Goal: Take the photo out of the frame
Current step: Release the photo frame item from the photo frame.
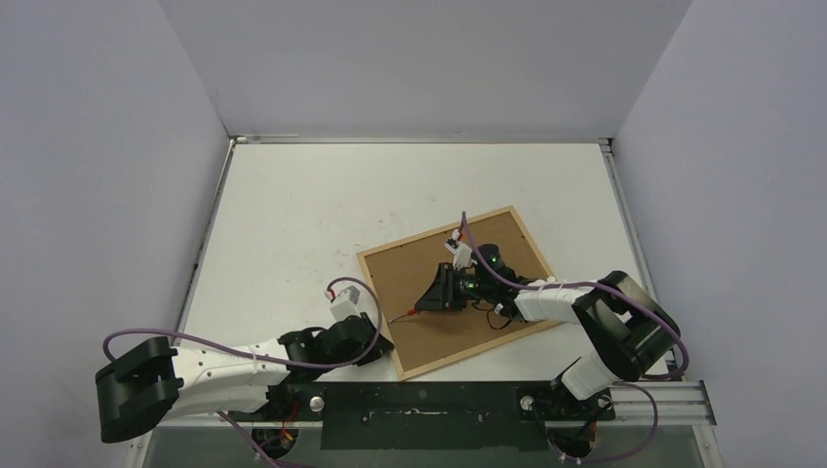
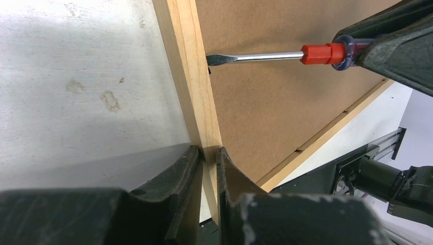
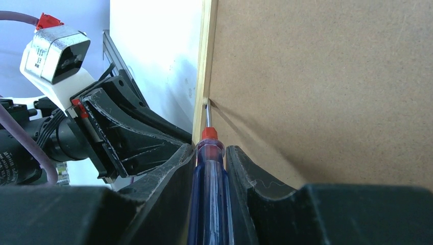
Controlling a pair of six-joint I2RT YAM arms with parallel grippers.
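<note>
We log the thin light wooden picture frame (image 2: 185, 66) face-down on the white surface (image 1: 293, 214), brown fibreboard backing panel (image 3: 316, 76) in place; the left hand (image 2: 208, 155) pinches its rail, the right hand (image 3: 210, 153) clamps a red-and-blue-handled screwdriver (image 2: 265, 56), tip at that rail. We judge the photo not out yet.

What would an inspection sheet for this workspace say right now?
Surface: white table, a few faint marks.
Job's things: frame lies face down, brown backing up; photo not visible.
Clutter: nothing seen.
Grippers: left gripper shut on frame edge; right gripper shut on screwdriver, tip at the frame's inner edge.
Cables: purple cables along both arms.
Surroundings: grey walls; black rail at near edge.
</note>
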